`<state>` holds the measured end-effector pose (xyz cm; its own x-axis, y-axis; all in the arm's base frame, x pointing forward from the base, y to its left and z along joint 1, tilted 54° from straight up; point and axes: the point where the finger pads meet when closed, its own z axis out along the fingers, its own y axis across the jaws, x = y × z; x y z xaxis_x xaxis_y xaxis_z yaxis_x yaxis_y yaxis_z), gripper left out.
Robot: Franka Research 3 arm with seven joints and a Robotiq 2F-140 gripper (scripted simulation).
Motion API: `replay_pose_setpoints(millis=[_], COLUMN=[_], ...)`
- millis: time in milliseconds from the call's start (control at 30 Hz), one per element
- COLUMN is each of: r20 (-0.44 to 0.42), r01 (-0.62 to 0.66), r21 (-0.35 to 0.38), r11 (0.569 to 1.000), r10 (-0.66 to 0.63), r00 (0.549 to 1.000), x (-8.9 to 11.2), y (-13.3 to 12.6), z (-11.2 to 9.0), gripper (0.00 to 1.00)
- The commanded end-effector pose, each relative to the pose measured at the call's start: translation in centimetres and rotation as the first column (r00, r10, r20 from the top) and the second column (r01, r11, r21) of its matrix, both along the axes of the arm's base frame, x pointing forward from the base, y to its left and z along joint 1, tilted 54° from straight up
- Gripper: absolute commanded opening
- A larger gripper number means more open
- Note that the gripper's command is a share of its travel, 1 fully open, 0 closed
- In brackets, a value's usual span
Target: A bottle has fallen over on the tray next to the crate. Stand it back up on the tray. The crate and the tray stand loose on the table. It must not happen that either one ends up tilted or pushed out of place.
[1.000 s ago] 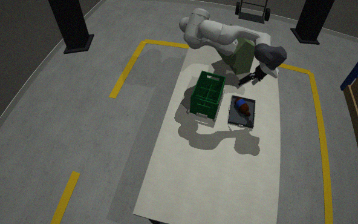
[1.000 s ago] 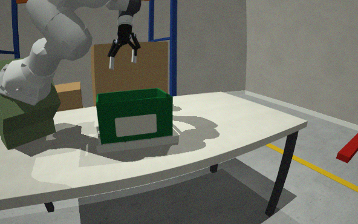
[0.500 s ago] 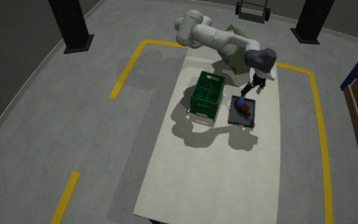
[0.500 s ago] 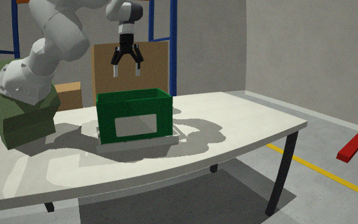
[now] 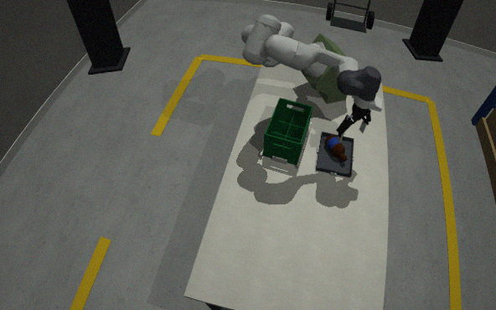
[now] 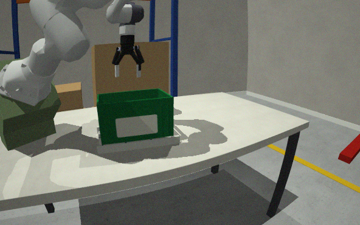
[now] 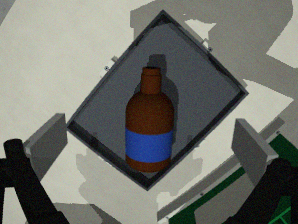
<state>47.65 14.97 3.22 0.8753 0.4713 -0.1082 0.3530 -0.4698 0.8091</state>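
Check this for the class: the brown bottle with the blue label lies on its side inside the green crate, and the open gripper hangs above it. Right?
Not quite. The bottle lies on the dark tray beside the green crate, not inside it, as the top view shows. The open gripper does hang above it.

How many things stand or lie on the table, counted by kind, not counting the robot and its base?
Bottle: 1, brown with a blue label, lying on the tray
Tray: 1, dark grey
Crate: 1, green
Total: 3
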Motion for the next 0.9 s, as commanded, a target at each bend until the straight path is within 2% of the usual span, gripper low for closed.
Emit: replay_pose_setpoints(millis=[0,100,133,867], r20=[0.009,0.009,0.009,0.009], r01=[0.003,0.003,0.003,0.003], r21=[0.009,0.009,0.009,0.009], r11=[1.0,1.0,1.0,1.0], r10=[-0.003,-0.003,-0.003,-0.003], r00=[1.0,1.0,1.0,1.0], x=[0.12,0.12,0.12,0.12], y=[0.01,0.01,0.01,0.01], z=[-0.12,-0.12,-0.12,-0.12], gripper=[1.0,1.0,0.0,0.0])
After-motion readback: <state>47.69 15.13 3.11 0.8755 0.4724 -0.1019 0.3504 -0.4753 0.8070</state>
